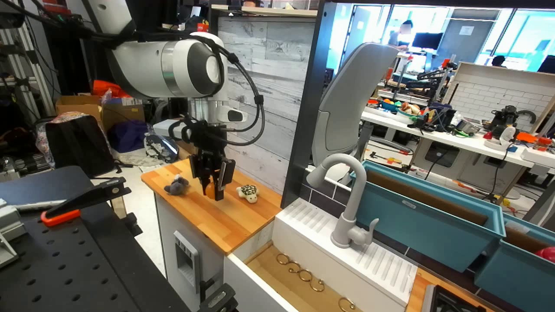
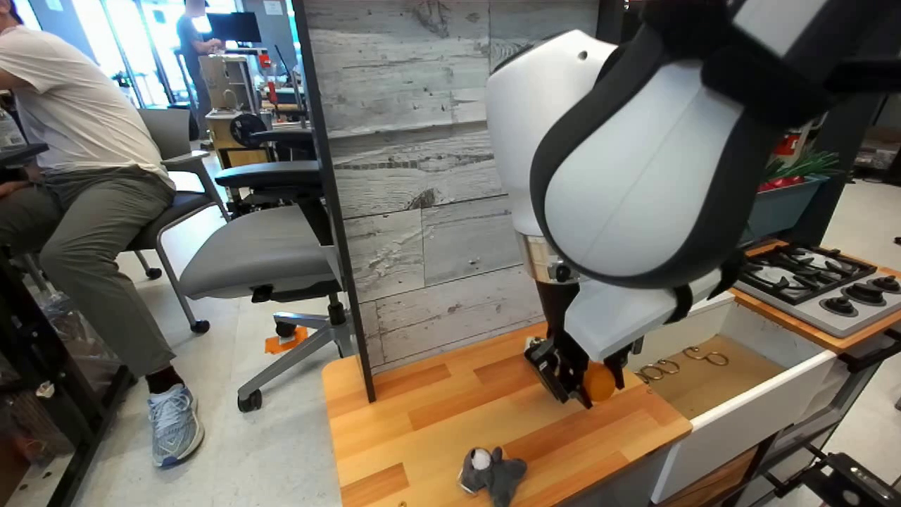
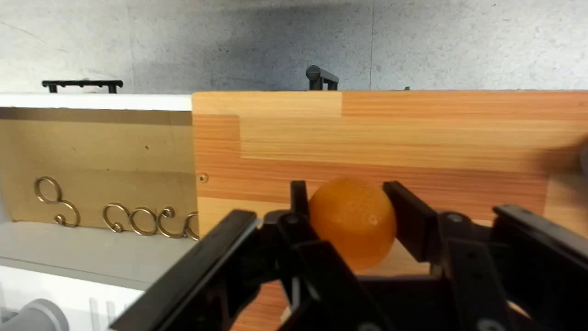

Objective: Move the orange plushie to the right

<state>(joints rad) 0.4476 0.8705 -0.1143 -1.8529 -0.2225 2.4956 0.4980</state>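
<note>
Over the wooden counter (image 3: 413, 138), my claw (image 3: 349, 202) held the orange plushie (image 3: 353, 225) pinched from both sides, presumably so it wouldn't roll while carried right.

Turtle toy (image 1: 248, 193), obstacle beside claw (image 1: 212, 193)

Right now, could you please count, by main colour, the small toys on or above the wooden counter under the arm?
Orange: 1 (orange plushie, in the tool)
Grey: 1 (grey toy)
Cream with dark pattern: 1 (toy turtle)
Total: 3
</note>
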